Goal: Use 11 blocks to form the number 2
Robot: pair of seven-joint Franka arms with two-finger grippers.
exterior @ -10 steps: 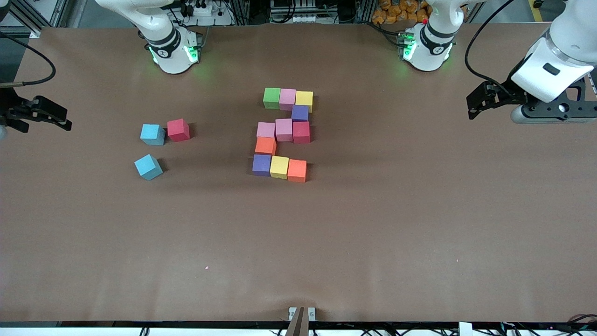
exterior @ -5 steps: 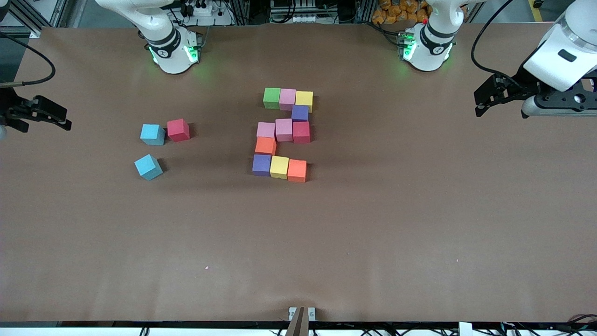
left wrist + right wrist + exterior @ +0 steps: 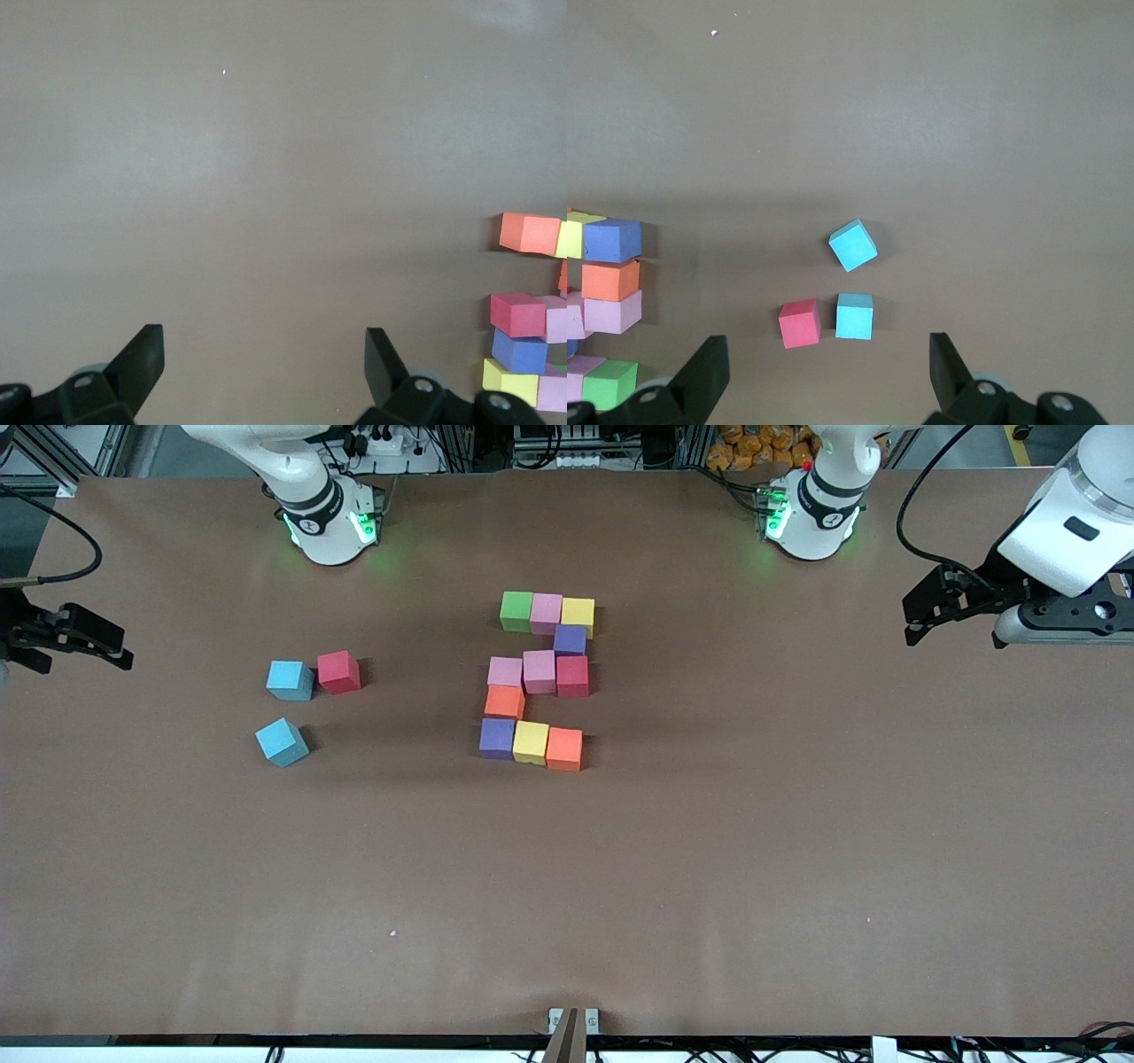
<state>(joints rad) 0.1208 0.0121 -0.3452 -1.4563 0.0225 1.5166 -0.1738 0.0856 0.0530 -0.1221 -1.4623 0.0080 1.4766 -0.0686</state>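
Since one second ago, the left pincer point(image 3: 912, 615) has moved a little toward the left arm's end of the desk point(image 3: 709, 850) and slightly upward in the front view, and the right pincer point(image 3: 120, 657) has shifted only a tiny bit. The blocks have not moved.

The left pincer hangs over the desk's edge at the left arm's end; in its wrist view the fingers point(image 3: 142, 359) are spread wide apart and hold nothing. The right pincer hangs over the right arm's end of the desk; its fingers point(image 3: 709, 367) are also wide apart with nothing between them.

The number 2 point(image 3: 538, 680) lies in the middle of the desk, closer to the robot bases than to the front camera. Its row farthest from the camera is the green block point(image 3: 516, 611), a pink one point(image 3: 547, 612) and a yellow one point(image 3: 578, 614). Next comes a purple block point(image 3: 570, 639), then a row of two pink blocks and a red block point(image 3: 572, 676), then an orange block point(image 3: 504, 702). The nearest row is purple, yellow and orange.

Well apart, toward the right arm's end, a loose red block point(image 3: 338, 671) sits just beside a light blue cube point(image 3: 290, 680). A second light blue cube point(image 3: 282, 742), turned at an angle, lies nearer to the camera.
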